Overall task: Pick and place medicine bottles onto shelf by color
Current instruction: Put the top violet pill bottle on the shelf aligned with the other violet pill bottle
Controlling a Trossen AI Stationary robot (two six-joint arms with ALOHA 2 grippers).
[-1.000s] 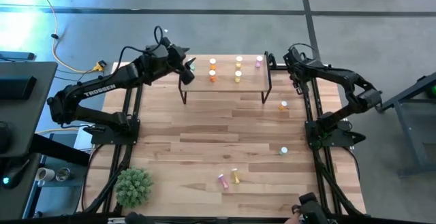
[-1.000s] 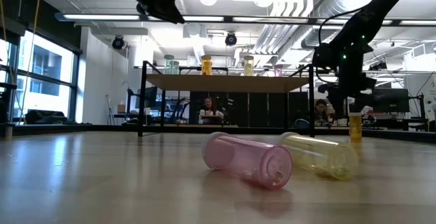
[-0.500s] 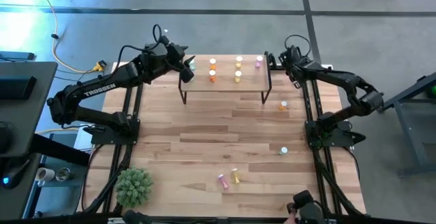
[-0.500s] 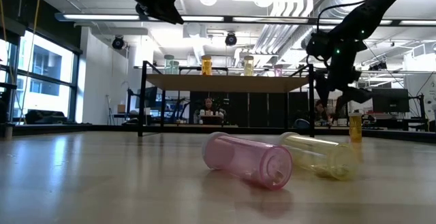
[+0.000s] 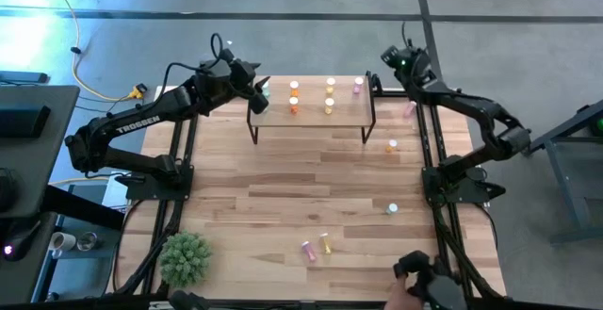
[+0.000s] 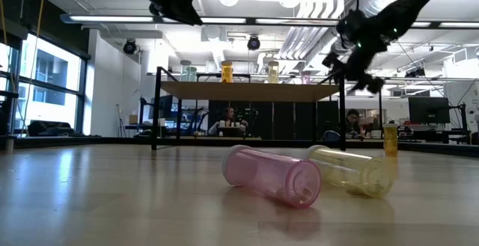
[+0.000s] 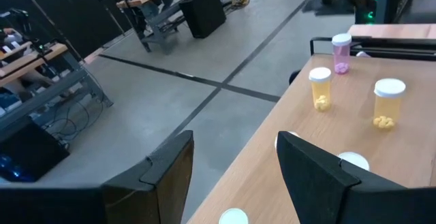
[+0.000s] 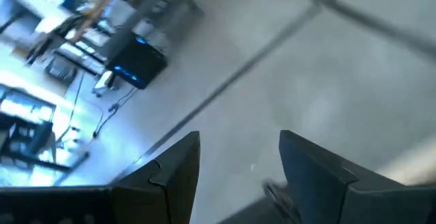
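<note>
Right now my left claw point(image 5: 261, 90) hangs over the left end of the shelf point(image 5: 311, 112), fingers wide apart and holding nothing. My right claw point(image 5: 394, 58) is up high past the shelf's right end, also wide apart and empty. Little bottles stand on the shelf. On the tabletop point(image 5: 283, 187), a pink bottle point(image 6: 273, 174) and a yellow bottle point(image 6: 352, 170) lie side by side. Behind is a big room with desks.

A small green plant point(image 5: 185, 257) sits near one corner of the wooden table point(image 5: 283, 197).
</note>
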